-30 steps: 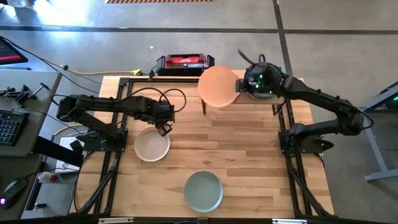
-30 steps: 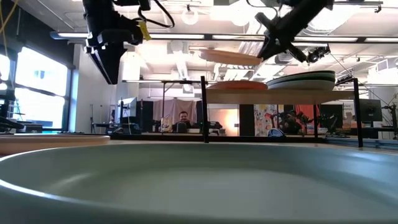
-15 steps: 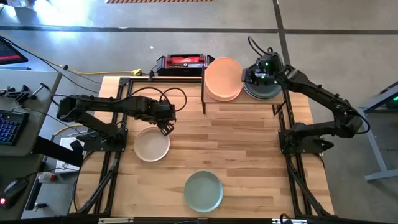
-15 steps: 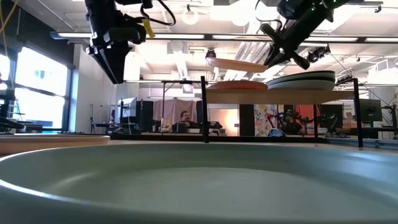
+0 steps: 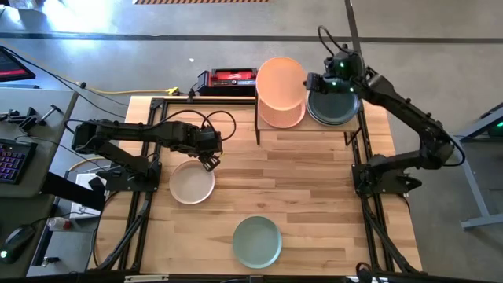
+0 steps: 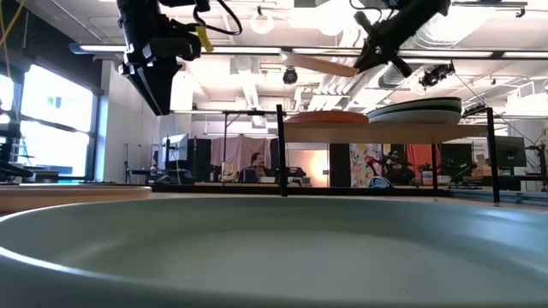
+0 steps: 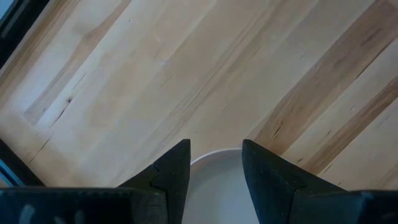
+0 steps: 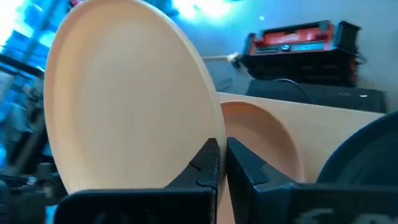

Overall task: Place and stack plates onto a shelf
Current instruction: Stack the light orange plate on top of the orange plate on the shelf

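While two plates are yet to be picked up from the bench [image 5: 314, 181], most of the stacking looks done. Nearest the front edge, about midway along it, lies a light green plate [image 5: 257, 240], so close to the low camera that it fills the bottom of that view. Farther in, toward the left edge, a cream plate [image 5: 192, 182] sits flat, and the left gripper [image 5: 207, 162] hangs just above its far rim with its fingers [image 7: 176, 171] spread and nothing between them.

At the back edge stands the shelf [image 6: 390, 132], a light-wood board on thin black legs. Its right half carries a stack of dark and green plates [image 5: 333, 108]; its left half holds a terracotta pink plate [image 5: 281, 114]. Above that one the right gripper [image 5: 311, 83] is clenched on the rim of a peach plate [image 5: 280, 82], which is tilted and clear of the pile, so by my reading it is about to be laid there. That would leave the cream and light green plates to fetch.

The bench is pale wood planks on a black frame. Behind its back edge sits a red and black case [image 5: 231, 77] on grey concrete, with a keyboard beyond the left edge. The low view shows an office beyond, with a person seated far off.
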Motion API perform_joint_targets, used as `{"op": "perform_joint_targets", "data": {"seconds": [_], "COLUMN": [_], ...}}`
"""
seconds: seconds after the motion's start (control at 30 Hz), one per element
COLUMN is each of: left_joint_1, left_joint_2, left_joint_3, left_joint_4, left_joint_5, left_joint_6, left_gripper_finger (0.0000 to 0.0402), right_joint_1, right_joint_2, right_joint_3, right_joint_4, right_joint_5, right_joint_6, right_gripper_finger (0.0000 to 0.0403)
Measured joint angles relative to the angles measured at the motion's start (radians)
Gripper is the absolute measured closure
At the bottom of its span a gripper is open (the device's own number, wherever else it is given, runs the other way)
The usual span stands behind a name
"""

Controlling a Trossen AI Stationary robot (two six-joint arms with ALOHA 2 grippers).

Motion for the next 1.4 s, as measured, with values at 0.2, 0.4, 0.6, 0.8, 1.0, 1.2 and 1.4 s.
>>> {"op": "perform_joint_targets", "data": {"seconds": [0.2, 0.4, 0.6, 0.8, 1.0, 1.2, 1.4], "left_joint_1": [0.000, 0.000, 0.000, 0.000, 0.000, 0.000, 0.000], "left_joint_2": [0.000, 0.000, 0.000, 0.000, 0.000, 0.000, 0.000], "left_joint_3": [0.000, 0.000, 0.000, 0.000, 0.000, 0.000, 0.000], "left_joint_4": [0.000, 0.000, -0.001, -0.001, -0.001, -0.001, -0.001], "left_joint_5": [0.000, 0.000, 0.000, 0.000, 0.000, -0.001, -0.001], "left_joint_6": [0.000, 0.000, 0.000, 0.000, 0.000, 0.000, 0.000], "left_gripper_finger": [0.0267, 0.0267, 0.0267, 0.0267, 0.0267, 0.0267, 0.0267], "right_joint_1": [-0.002, -0.007, -0.007, -0.012, -0.013, -0.013, -0.013], "right_joint_2": [0.129, 0.245, 0.302, 0.347, 0.363, 0.363, 0.363], "right_joint_3": [0.195, 0.282, 0.282, 0.282, 0.282, 0.282, 0.282], "right_joint_4": [-0.209, -0.374, -0.400, -0.422, -0.429, -0.429, -0.429], "right_joint_5": [-0.004, -0.011, 0.003, 0.031, 0.047, 0.054, 0.079], "right_joint_6": [-0.096, -0.192, -0.211, -0.218, -0.235, -0.237, -0.236], "right_gripper_finger": [0.0403, 0.0403, 0.0403, 0.0403, 0.0403, 0.0403, 0.0402]}}
